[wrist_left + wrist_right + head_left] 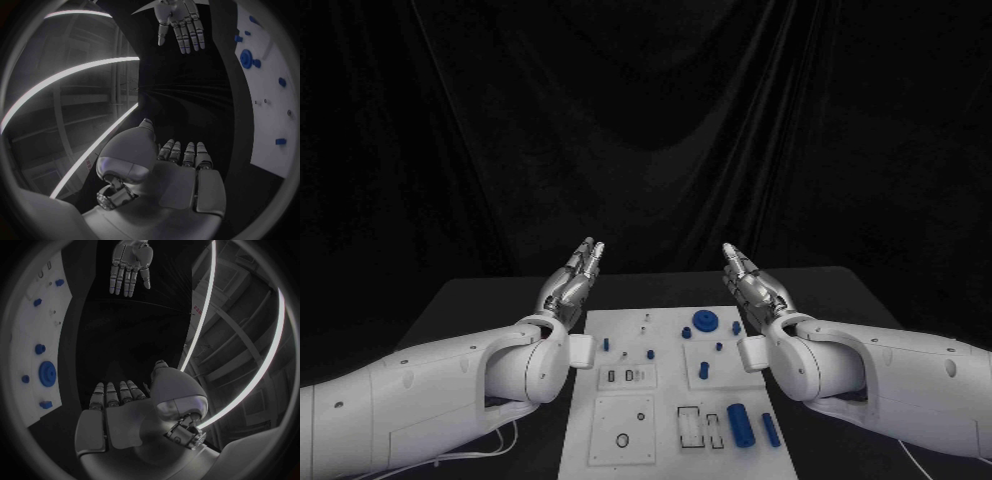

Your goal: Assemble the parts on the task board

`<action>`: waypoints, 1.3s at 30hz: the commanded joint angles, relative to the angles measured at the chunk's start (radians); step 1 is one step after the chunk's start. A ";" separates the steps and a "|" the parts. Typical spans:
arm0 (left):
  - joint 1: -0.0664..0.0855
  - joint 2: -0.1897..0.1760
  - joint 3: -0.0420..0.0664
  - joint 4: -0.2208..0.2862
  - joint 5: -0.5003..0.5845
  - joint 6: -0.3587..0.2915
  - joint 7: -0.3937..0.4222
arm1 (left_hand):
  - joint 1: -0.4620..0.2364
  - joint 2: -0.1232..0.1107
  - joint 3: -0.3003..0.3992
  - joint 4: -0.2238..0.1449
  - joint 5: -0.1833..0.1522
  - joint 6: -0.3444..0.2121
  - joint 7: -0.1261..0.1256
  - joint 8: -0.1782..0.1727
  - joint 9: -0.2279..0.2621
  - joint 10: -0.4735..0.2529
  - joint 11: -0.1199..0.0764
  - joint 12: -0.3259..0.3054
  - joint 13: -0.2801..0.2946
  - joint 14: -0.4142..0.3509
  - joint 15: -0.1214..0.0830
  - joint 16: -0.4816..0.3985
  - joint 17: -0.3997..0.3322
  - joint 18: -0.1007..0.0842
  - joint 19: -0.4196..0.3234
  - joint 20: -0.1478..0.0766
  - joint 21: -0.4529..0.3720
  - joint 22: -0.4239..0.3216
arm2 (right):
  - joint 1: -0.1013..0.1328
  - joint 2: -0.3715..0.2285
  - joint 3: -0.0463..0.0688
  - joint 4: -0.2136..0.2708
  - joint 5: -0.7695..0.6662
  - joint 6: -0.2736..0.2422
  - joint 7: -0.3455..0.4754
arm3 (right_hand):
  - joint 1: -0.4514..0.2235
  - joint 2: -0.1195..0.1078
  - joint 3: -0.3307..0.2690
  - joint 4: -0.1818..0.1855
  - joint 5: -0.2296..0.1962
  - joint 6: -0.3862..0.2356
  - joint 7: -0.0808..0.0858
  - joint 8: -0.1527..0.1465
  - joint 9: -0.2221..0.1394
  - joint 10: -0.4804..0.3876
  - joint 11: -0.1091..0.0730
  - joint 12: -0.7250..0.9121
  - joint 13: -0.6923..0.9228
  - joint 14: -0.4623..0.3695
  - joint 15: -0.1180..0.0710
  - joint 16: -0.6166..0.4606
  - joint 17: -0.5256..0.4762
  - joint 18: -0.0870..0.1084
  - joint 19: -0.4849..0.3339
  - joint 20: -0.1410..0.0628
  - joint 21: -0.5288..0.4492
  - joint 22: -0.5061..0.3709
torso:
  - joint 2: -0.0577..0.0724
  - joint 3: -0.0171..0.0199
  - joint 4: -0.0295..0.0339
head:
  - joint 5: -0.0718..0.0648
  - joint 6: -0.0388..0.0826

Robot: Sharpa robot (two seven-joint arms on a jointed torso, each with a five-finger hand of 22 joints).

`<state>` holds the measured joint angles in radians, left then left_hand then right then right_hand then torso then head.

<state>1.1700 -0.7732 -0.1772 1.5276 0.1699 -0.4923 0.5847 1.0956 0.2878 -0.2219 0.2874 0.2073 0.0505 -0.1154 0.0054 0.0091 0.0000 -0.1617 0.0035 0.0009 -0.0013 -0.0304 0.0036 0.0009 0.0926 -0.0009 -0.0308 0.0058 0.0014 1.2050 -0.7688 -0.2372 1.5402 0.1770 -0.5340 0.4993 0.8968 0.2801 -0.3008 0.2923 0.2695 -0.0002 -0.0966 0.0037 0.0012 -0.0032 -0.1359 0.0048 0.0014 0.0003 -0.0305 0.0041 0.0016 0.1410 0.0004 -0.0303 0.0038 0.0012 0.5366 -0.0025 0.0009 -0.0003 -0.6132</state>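
Parts lie scattered over the task board [625,412], the white plate in the middle of the black table [473,300], between the two arms. A blue gear-like disc [707,321] sits near the board's far end, with small blue pegs [687,333] just beside it and a short blue piece [604,344] toward the board's left edge. Nearer the robot, two blue cylinders [740,424] lie side by side on the right part of the board, next to some rectangular slots [689,424]. The near left panel has two round holes in it.

The left hand [576,274] is raised off the table beside the board's far left corner, fingers straight, close together and pointing away from the robot, holding nothing. The right hand [750,276] mirrors it by the far right corner, fingers likewise extended and empty. The wrist views show each palm flat, with the opposite hand [181,22] facing it across the board, fingers stretched out. Neither hand touches the board or any part.
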 commanded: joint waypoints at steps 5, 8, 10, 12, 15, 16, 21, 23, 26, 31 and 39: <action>0.030 0.004 -0.032 -0.009 0.143 0.229 0.112 | 0.009 -0.002 -0.011 0.005 -0.015 -0.003 -0.022 0.004 0.001 0.000 -0.023 -0.003 -0.001 0.001 -0.158 -0.004 -0.001 0.019 0.001 -0.114 -0.006 -0.001 | 0.011 0.001 -0.010 -0.003 0.081 0.117 -0.028 | 0.005 -0.001 -0.009 -0.001 -0.009 0.000 -0.006 -0.004 -0.001 0.003 -0.005 -0.005 -0.001 0.000 -0.139 -0.004 -0.002 0.020 0.000 -0.048 -0.004 -0.001 | 0.000 0.0000 0.0002 | 0.000 0.000; 0.033 0.004 -0.037 -0.010 0.151 0.241 0.117 | 0.009 -0.002 -0.014 0.005 -0.025 -0.003 -0.026 0.004 0.000 0.000 -0.026 -0.003 -0.001 0.001 -0.161 -0.004 -0.001 0.021 0.001 -0.116 -0.006 -0.001 | 0.011 0.001 -0.010 -0.003 0.081 0.117 -0.028 | 0.005 -0.002 -0.010 -0.001 -0.010 0.000 -0.006 -0.004 -0.001 0.003 -0.005 -0.005 -0.001 0.000 -0.139 -0.004 -0.002 0.020 0.000 -0.048 -0.004 -0.001 | 0.000 0.0000 0.0002 | 0.000 0.000; 0.033 0.017 -0.037 -0.040 0.151 0.263 0.134 | 0.009 -0.002 -0.014 0.005 -0.025 -0.003 -0.026 0.004 0.000 0.000 -0.026 -0.003 -0.001 0.001 -0.161 -0.004 -0.001 0.021 0.001 -0.116 -0.006 -0.001 | 0.011 -0.006 -0.010 -0.014 0.081 0.118 -0.020 | 0.005 -0.002 -0.010 -0.001 -0.010 0.000 -0.006 -0.004 -0.001 0.003 -0.005 -0.005 -0.001 0.000 -0.139 -0.004 -0.002 0.020 0.000 -0.048 -0.004 -0.001 | -0.001 -0.0002 0.0041 | -0.010 -0.018; 0.033 0.017 -0.037 -0.039 0.151 0.260 0.136 | 0.009 -0.002 -0.016 0.005 -0.028 -0.002 -0.027 0.004 0.001 0.000 -0.028 -0.003 -0.001 0.001 -0.162 -0.004 -0.001 0.022 0.001 -0.116 -0.006 -0.001 | 0.011 -0.009 -0.010 -0.013 0.079 0.117 -0.018 | 0.005 -0.002 -0.010 -0.001 -0.010 0.000 -0.006 -0.004 -0.001 0.003 -0.005 -0.005 -0.001 0.000 -0.139 -0.004 -0.002 0.020 0.000 -0.048 -0.004 -0.001 | 0.000 0.0002 0.0048 | -0.010 -0.016; 0.033 0.018 -0.037 -0.038 0.151 0.255 0.137 | 0.009 -0.002 -0.016 0.005 -0.028 -0.002 -0.027 0.004 0.001 0.000 -0.028 -0.003 -0.001 0.001 -0.162 -0.004 -0.001 0.022 0.001 -0.116 -0.006 -0.001 | 0.011 -0.016 -0.010 -0.011 0.063 0.115 -0.015 | 0.005 -0.003 -0.010 -0.001 -0.010 0.000 -0.006 -0.004 -0.001 0.003 -0.005 -0.005 -0.001 0.000 -0.139 -0.004 -0.002 0.020 0.000 -0.048 -0.004 -0.001 | 0.002 0.0004 0.0078 | -0.012 -0.014; 0.033 0.019 -0.037 -0.038 0.151 0.253 0.137 | 0.010 -0.002 -0.017 0.005 -0.029 0.000 -0.028 0.005 0.001 0.000 -0.029 -0.003 -0.001 0.001 -0.164 -0.004 -0.001 0.023 0.001 -0.117 -0.006 -0.001 | 0.011 -0.020 -0.010 -0.010 0.054 0.114 -0.014 | 0.005 -0.004 -0.011 -0.001 -0.010 0.000 -0.006 -0.004 -0.001 0.003 -0.004 -0.005 -0.001 0.000 -0.139 -0.004 -0.002 0.020 0.000 -0.048 -0.004 -0.001 | 0.001 0.0006 0.0080 | -0.013 -0.014; 0.033 0.023 -0.037 -0.041 0.150 0.246 0.143 | 0.017 -0.006 -0.020 0.003 -0.029 0.004 -0.031 0.005 0.002 0.000 -0.032 -0.003 -0.001 0.001 -0.168 -0.004 -0.001 0.024 0.001 -0.121 -0.006 -0.001 | 0.011 -0.033 -0.010 -0.008 0.027 0.116 -0.008 | 0.006 -0.004 -0.011 -0.002 -0.009 0.000 -0.006 -0.004 -0.001 0.003 -0.004 -0.005 -0.001 0.000 -0.139 -0.004 -0.002 0.020 0.000 -0.048 -0.004 -0.001 | 0.002 0.0008 0.0128 | -0.006 -0.020; 0.033 0.023 -0.037 -0.041 0.145 0.243 0.145 | 0.019 -0.008 -0.021 0.003 -0.030 0.004 -0.031 0.006 0.002 0.000 -0.033 -0.003 -0.001 0.001 -0.169 -0.004 -0.001 0.024 0.001 -0.121 -0.006 -0.001 | 0.011 -0.041 -0.010 -0.003 0.022 0.117 -0.006 | 0.006 -0.005 -0.011 -0.002 -0.008 0.000 -0.005 -0.004 -0.001 0.003 -0.004 -0.005 -0.001 0.000 -0.138 -0.004 -0.002 0.020 0.000 -0.048 -0.004 -0.001 | 0.005 0.0013 0.0166 | -0.006 -0.020; 0.033 0.021 -0.037 -0.040 0.129 0.242 0.149 | 0.022 -0.010 -0.024 0.003 -0.032 0.005 -0.033 0.006 0.002 0.000 -0.034 -0.003 -0.001 0.001 -0.169 -0.004 -0.001 0.025 0.001 -0.121 -0.006 -0.001 | 0.012 -0.052 -0.010 0.002 0.019 0.118 -0.005 | 0.007 -0.005 -0.011 -0.002 -0.007 0.000 -0.005 -0.004 -0.001 0.003 -0.003 -0.005 -0.001 0.000 -0.137 -0.004 -0.002 0.020 0.000 -0.047 -0.004 -0.001 | 0.015 0.0030 0.0241 | -0.010 -0.016; 0.033 0.014 -0.037 -0.044 0.085 0.257 0.159 | 0.033 -0.018 -0.031 0.003 -0.036 0.006 -0.035 0.005 0.002 0.000 -0.036 -0.003 -0.001 0.001 -0.166 -0.004 -0.001 0.028 0.001 -0.113 -0.006 -0.001 | 0.016 -0.065 -0.010 0.006 0.017 0.127 -0.005 | 0.013 -0.006 -0.011 -0.003 -0.004 0.000 -0.001 -0.004 -0.001 0.003 0.002 -0.005 -0.001 0.000 -0.132 -0.004 -0.002 0.019 0.000 -0.042 -0.004 -0.001 | 0.024 0.0009 0.0265 | -0.011 -0.018; 0.034 -0.016 -0.037 -0.040 -0.035 0.282 0.188 | 0.071 -0.027 -0.042 0.003 -0.018 0.016 -0.030 0.007 0.004 0.000 -0.031 -0.003 -0.001 0.001 -0.142 -0.004 -0.001 0.046 0.001 -0.073 -0.006 -0.001 | 0.036 -0.080 -0.010 0.012 0.016 0.145 -0.006 | 0.030 -0.008 -0.011 -0.002 -0.001 0.000 0.011 -0.004 -0.001 0.003 0.015 -0.005 -0.001 0.000 -0.111 -0.004 -0.002 0.018 0.000 -0.022 -0.004 -0.001 | 0.046 0.0026 0.0245 | -0.014 -0.014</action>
<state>1.2008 -0.7874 -0.2154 1.4831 0.2219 -0.2370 0.6733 1.1587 0.2579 -0.2595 0.2888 0.1857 0.0591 -0.1448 0.0091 0.0119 -0.0021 -0.1913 0.0035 0.0017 -0.0013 -0.0302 0.0036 0.0016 0.1243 -0.0008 -0.0306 0.0058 0.0016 1.2375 -0.8444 -0.2476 1.5478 0.2065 -0.4156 0.4897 0.9174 0.2725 -0.3090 0.2896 0.2655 -0.0005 -0.0921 0.0037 0.0010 -0.0016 -0.1265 0.0048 0.0014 0.0003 -0.0304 0.0041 0.0016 0.1405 0.0004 -0.0302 0.0038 0.0016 0.5720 -0.0007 0.0285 -0.0156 -0.6277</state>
